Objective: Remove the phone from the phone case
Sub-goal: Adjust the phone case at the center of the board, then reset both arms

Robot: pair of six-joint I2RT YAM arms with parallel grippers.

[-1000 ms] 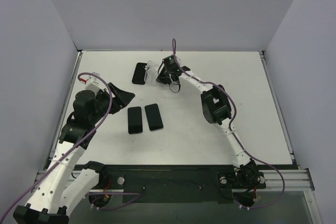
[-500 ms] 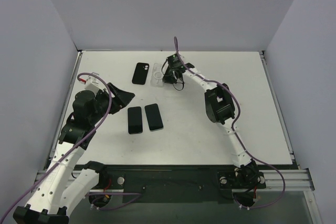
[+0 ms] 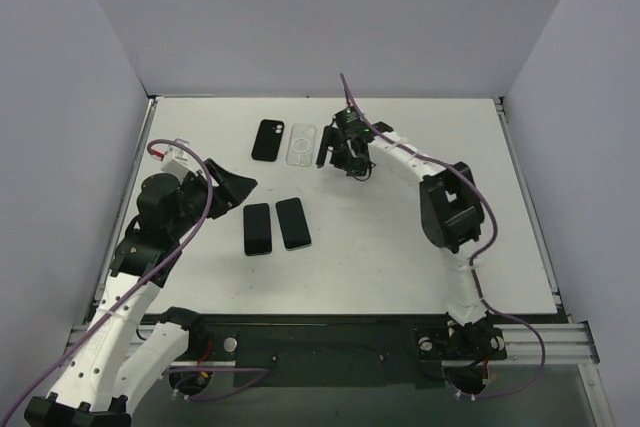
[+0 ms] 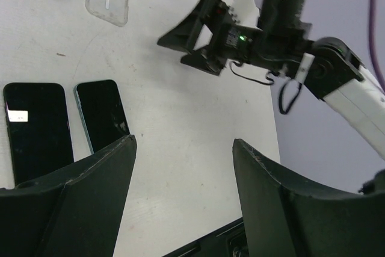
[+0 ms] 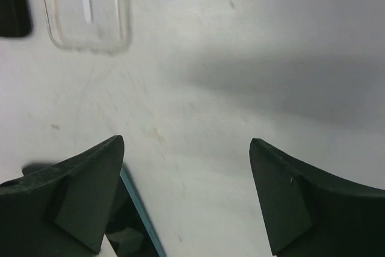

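From my remote seat I take the clear, transparent plastic phone case [image 3: 300, 144] as my marker: it lies flat and empty on the white tabletop [image 3: 420, 277], toward the far edge, with a ring and a short bar printed on its back showing plainly in the right wrist view [image 5: 84, 7]. The black rectangular phone [image 3: 266, 140] lies flat just beside the case on its left, apart from it by a narrow strip of table, so phone and case are separate. The right gripper [image 3: 326, 150] sits just to the right of the case, low over the table; I see its two dark fingers [image 5: 72, 191] spread wide with only bare table between them, pinching nothing and touching neither case nor phone. From the left wrist camera that same claw [image 4: 171, 51] shows as an open wedge aimed toward the case. The left gripper [image 3: 240, 190] is well apart from the case, nearer the arm bases and to the left, its fingers [image 4: 90, 191] also spread and empty. Two more dark-screened phones lie side by side well on the near side of the case: a black one [image 3: 257, 229] and one with a teal edge [image 3: 292, 223], almost touching.
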